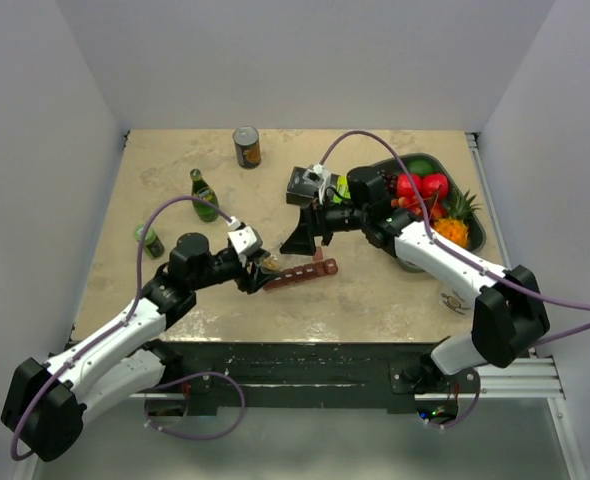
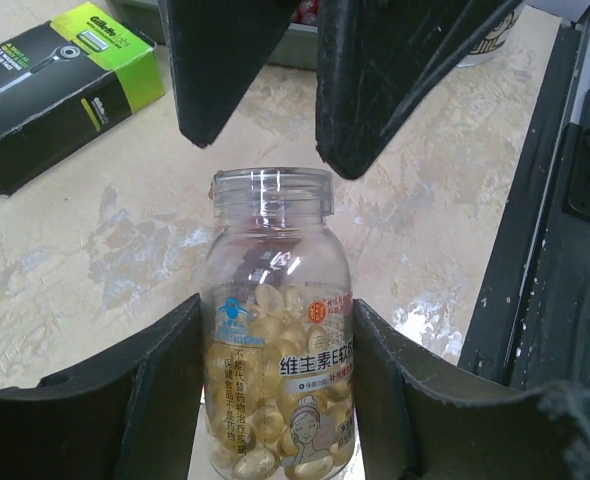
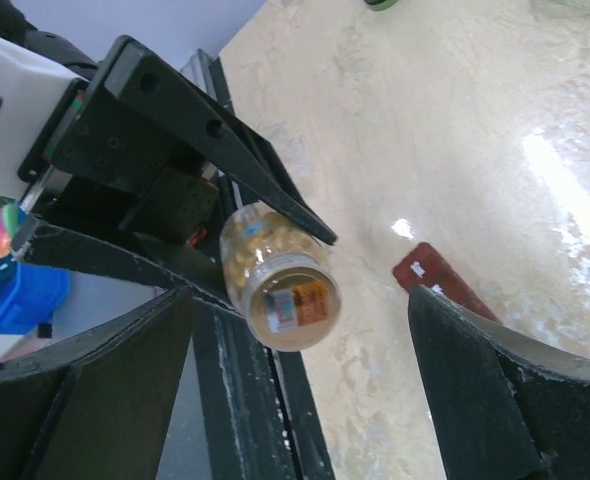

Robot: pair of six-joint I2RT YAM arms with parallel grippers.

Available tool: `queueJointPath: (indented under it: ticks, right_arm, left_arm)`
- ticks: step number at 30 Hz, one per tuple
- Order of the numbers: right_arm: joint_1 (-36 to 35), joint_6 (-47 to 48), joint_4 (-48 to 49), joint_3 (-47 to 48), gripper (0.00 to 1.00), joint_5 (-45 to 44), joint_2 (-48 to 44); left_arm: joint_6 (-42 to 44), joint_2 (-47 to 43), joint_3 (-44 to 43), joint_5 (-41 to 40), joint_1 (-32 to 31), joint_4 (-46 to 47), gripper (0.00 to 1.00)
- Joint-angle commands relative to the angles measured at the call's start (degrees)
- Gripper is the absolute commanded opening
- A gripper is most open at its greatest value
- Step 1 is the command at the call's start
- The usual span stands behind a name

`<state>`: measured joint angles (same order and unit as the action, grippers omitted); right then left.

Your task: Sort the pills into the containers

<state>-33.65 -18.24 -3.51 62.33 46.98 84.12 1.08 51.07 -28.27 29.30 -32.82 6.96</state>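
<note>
Top external view: red strip (image 1: 300, 272) flat on the table (image 1: 395, 300), just past the tips of the left gripper (image 1: 262, 267) and right below the right gripper (image 1: 291, 245). Cannot tell whether it touches either.

From the right wrist, only one end of the strip (image 3: 437, 278) on show, just inside that gripper's right-hand finger (image 3: 515, 390), the rest cut off behind it. Compartments too small to count from above; contents not to be made out.

Left gripper (image 2: 275, 400): clenched on a clear bottle (image 2: 275, 330) of golden capsules (image 2: 265, 420), both fingers pressed against its sides, uncapped mouth pointing away toward the other gripper.

Right gripper (image 3: 295, 300): spread wide, grasping nothing. Fingers hang just off the bottle's mouth, one to each side, apart from it. Seen from its own wrist, that end of the bottle (image 3: 280, 280) clearly a round open mouth.
</note>
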Motion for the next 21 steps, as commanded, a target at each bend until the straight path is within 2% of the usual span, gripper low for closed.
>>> queueJointPath:
  ticks: [1,5,9,10,13,15,17,18,19,20,21]
  right_arm:
    - [-2.29,-5.22,4.65,-0.19,0.89,-0.75,0.96]
    - [-3.79,-5.49,3.95,0.95,0.78,0.83,2.54]
    - [-4.06,-4.70,3.68,1.48,0.56,1.97,2.54]
    - [-4.06,-4.44,3.68,1.66,0.39,2.50,2.54]
    - [-4.06,-4.17,4.56,2.36,0.12,6.44,2.63]
    - [-4.06,-3.21,5.61,2.71,0.07,12.41,2.46]
    - [-4.58,6.59,1.43,4.99,0.04,15.67,2.46]
    - [-4.93,13.60,-8.78,6.39,0.01,20.30,2.80]
    - [-6.07,34.73,-17.32,10.76,0.00,20.86,3.76]
    - [-7.38,45.03,-25.59,13.15,0.00,19.91,4.56]
    - [-9.05,55.40,-40.20,15.52,0.00,14.77,5.26]
  left_arm:
    - [-0.64,0.17,-0.29,-0.65,-0.23,5.25,0.00]
    - [-0.73,0.00,-0.20,-1.44,-0.23,5.34,0.00]
    - [-0.64,-0.44,-0.20,-2.14,-0.23,5.08,0.00]
    - [-0.73,-0.53,-0.20,-2.23,-0.32,4.99,0.00]
    - [0.67,-1.32,0.06,-1.97,-0.32,4.38,0.00]
    - [2.25,-1.93,0.23,0.13,-0.32,3.50,0.00]
    - [4.97,-2.81,0.58,4.24,-0.32,3.15,0.00]
    - [5.68,-3.16,1.02,5.84,-0.23,3.15,0.00]
    - [6.82,-3.26,1.20,7.60,-0.23,3.23,0.00]
    - [7.26,-3.26,1.29,12.05,-0.32,3.49,0.00]
    - [7.44,-3.17,1.29,14.01,-0.32,3.67,0.00]
